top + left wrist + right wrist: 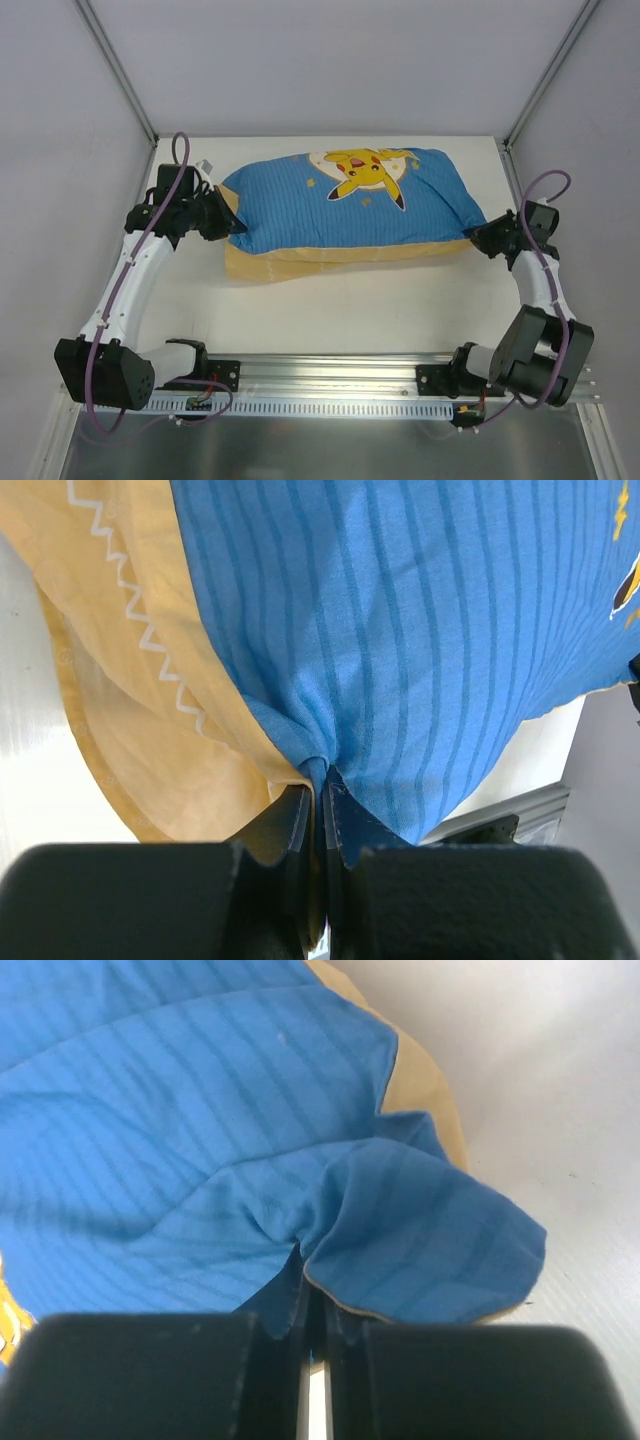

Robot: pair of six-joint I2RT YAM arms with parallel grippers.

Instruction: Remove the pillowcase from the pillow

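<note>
Left end effector pinching bunched pillowcase, blue stripes right, yellow-orange face left

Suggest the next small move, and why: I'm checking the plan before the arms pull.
Probably raise the right gripper slightly: both it and the left gripper are shut on the pillowcase at opposite ends, the pillow hidden inside, so tipping might slide it leftward.

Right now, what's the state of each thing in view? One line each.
pillowcase: on the pillow, stuffed full, blue striped face up, pinched at both ends.
pillow: hidden inside the pillowcase, not out yet.
left gripper: shut on pillowcase fabric at the seam between the blue and yellow faces.
right gripper: shut on a blue fold at the pillowcase's other end.
</note>
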